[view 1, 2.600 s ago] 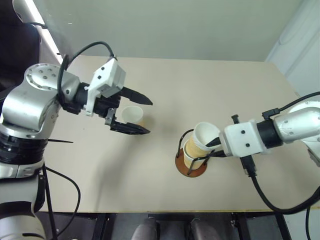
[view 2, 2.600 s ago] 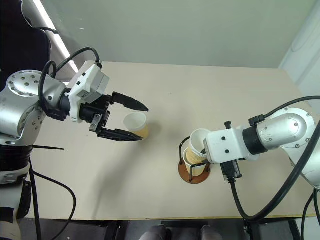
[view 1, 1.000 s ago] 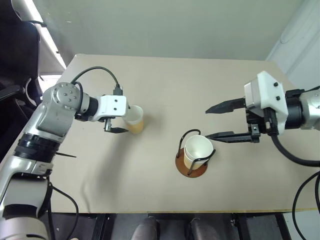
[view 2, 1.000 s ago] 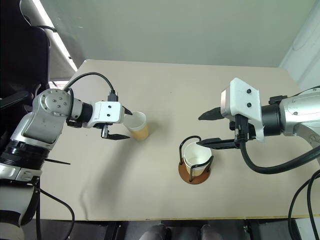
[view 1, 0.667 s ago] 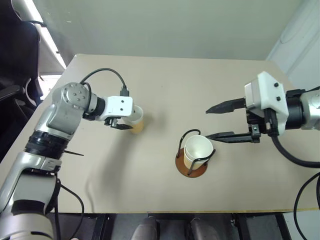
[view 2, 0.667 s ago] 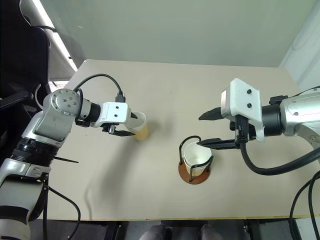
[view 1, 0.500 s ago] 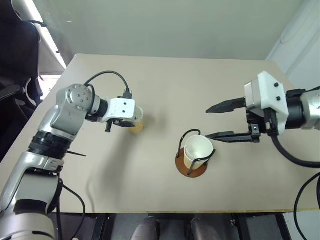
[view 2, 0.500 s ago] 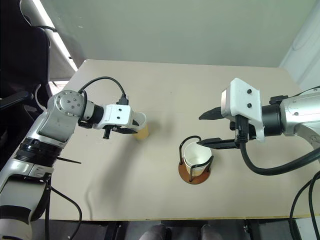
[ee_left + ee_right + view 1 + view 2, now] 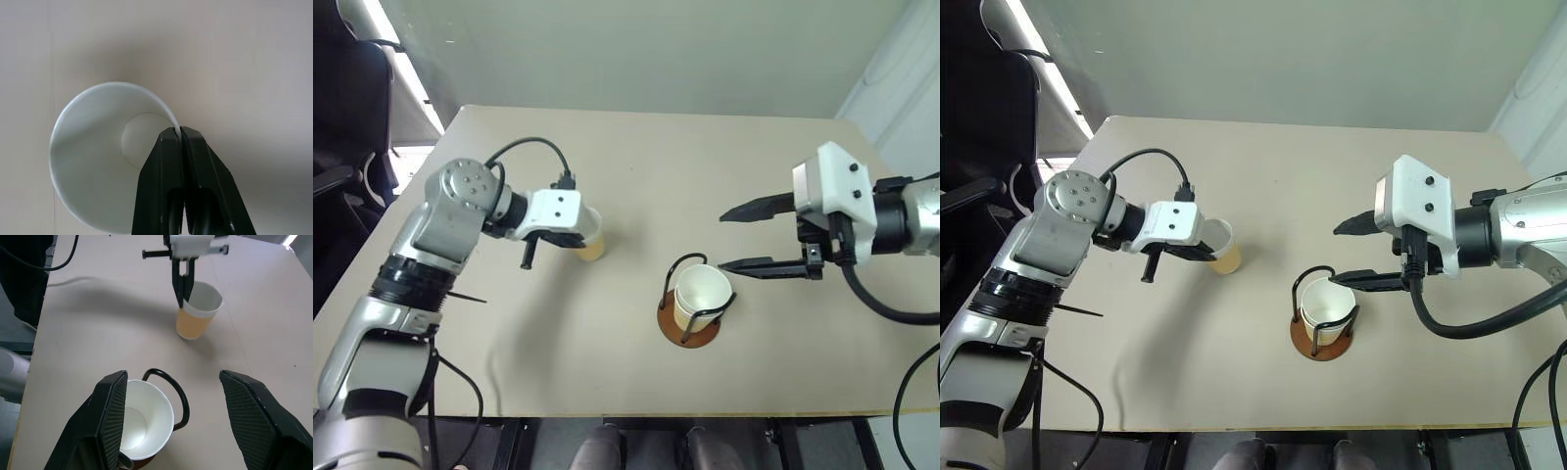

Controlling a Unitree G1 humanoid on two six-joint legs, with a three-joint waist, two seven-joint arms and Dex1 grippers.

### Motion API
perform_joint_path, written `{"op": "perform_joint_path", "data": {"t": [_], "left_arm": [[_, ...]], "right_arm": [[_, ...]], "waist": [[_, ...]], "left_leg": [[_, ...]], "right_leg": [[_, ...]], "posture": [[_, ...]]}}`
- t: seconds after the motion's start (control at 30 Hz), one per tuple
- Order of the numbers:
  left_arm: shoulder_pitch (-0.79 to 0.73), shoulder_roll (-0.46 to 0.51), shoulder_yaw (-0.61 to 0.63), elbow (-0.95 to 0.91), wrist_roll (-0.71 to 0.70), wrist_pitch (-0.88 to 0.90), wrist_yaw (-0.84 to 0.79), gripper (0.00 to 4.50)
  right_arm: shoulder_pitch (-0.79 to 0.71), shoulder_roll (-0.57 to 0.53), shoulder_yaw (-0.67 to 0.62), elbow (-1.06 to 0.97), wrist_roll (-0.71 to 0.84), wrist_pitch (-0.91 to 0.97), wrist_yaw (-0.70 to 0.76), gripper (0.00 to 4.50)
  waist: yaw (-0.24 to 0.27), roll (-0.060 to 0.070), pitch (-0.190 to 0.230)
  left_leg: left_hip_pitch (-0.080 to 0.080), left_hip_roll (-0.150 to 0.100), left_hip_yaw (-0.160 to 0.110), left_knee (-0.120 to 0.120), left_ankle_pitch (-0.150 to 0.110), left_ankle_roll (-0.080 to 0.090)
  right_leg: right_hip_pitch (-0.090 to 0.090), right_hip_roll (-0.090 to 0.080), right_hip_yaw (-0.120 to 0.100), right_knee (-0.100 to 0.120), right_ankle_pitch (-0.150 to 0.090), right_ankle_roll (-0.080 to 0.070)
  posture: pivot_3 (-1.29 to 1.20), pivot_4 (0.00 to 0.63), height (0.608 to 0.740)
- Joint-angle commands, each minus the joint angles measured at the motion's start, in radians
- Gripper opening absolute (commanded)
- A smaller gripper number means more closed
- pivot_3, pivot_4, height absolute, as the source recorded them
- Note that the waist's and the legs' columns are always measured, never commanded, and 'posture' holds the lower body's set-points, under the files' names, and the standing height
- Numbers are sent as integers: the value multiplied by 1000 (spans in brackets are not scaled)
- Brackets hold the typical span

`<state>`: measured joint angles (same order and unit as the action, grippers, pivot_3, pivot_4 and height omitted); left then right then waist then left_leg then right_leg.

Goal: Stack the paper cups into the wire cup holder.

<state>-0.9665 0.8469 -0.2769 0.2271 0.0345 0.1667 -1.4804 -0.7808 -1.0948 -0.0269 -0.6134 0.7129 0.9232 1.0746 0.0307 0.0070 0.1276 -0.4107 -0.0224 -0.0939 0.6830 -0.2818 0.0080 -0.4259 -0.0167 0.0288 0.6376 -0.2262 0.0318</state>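
Note:
A yellow-tan paper cup [image 9: 592,238] with a white inside sits left of the table's middle, slightly tilted. My left gripper [image 9: 576,238] is shut on its rim, one finger inside the cup [image 9: 98,171] and one outside, as the left wrist view shows. The wire cup holder [image 9: 686,331], a reddish-brown disc with black wire loops, stands right of centre and holds nested paper cups [image 9: 702,290]. My right gripper [image 9: 722,241] hovers open just right of the holder, above its rim, with nothing between its fingers [image 9: 115,396]. From the right wrist view I see the holder's wire loop [image 9: 171,382] and the held cup [image 9: 198,313].
The beige table [image 9: 607,372] ends at a front edge close to me and at a left edge beside a dark chair [image 9: 342,117]. A black cable [image 9: 524,147] loops over my left wrist. A pale wall stands behind the table.
My left gripper closed on the cup's rim and shifted it slightly right, tilting it. My right gripper left the holder, where a cup now sits, and has since hung still and open.

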Motion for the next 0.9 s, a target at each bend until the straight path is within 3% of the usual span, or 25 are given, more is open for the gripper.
{"op": "perform_joint_path", "data": {"t": [0.03,0.47,0.7,0.9], "left_arm": [[-63,4,67,-88,-89,86,-31,66],[-258,-28,161,-305,-385,330,-55,66],[-327,-77,158,-305,-513,394,-88,66],[-337,-113,114,-276,-543,401,-124,66]], "right_arm": [[7,-27,-39,-5,13,-7,5,3050],[207,-138,-123,15,-65,-63,-14,3050],[293,-151,-207,-18,-57,-47,-42,3050],[386,-181,-322,-45,-45,-36,-21,3050]], "waist": [[0,0,0],[2,0,0],[1,0,0],[4,0,0]], "left_leg": [[0,0,0,0,0,0],[0,0,0,0,0,0],[0,0,1,1,0,0],[0,0,1,1,0,0]], "right_leg": [[0,0,0,0,0,0],[1,0,0,-1,0,1],[1,0,0,0,1,1],[1,0,0,0,1,1]], "posture": [[0,150,740],[0,150,740],[0,150,740],[0,150,740]]}}
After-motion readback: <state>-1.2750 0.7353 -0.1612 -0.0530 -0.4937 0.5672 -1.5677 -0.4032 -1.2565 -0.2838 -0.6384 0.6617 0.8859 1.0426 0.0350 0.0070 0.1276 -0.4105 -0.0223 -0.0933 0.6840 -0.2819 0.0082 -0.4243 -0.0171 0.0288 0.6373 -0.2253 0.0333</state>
